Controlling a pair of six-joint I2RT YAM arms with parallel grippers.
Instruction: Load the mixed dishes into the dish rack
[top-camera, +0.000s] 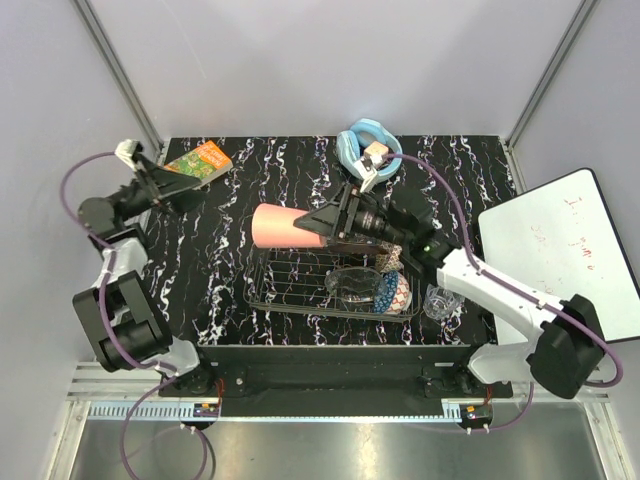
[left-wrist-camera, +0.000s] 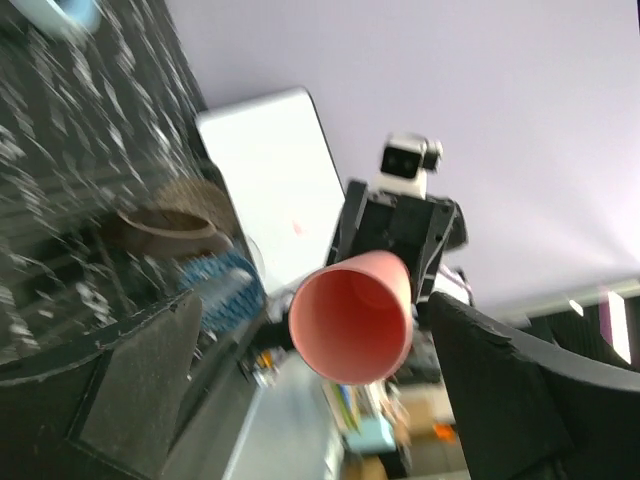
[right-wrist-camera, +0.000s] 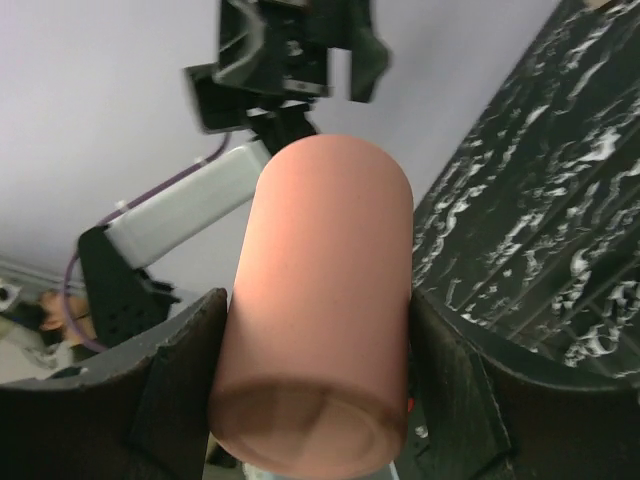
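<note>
Black marbled table (top-camera: 250, 170) carries the dish rack (top-camera: 290, 288) beneath the right gripper (top-camera: 318, 225), whose fingers clamp the pink cup (top-camera: 275, 227) near its base. Fingers of the left gripper (top-camera: 178, 190) stand apart.

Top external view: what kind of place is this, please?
Probably a lab robot cell, not a kitchen: plain grey walls on metal posts, two arms bolted at the table edge, a whiteboard alongside.

Bright even light; motion-blurred left wrist view
</note>
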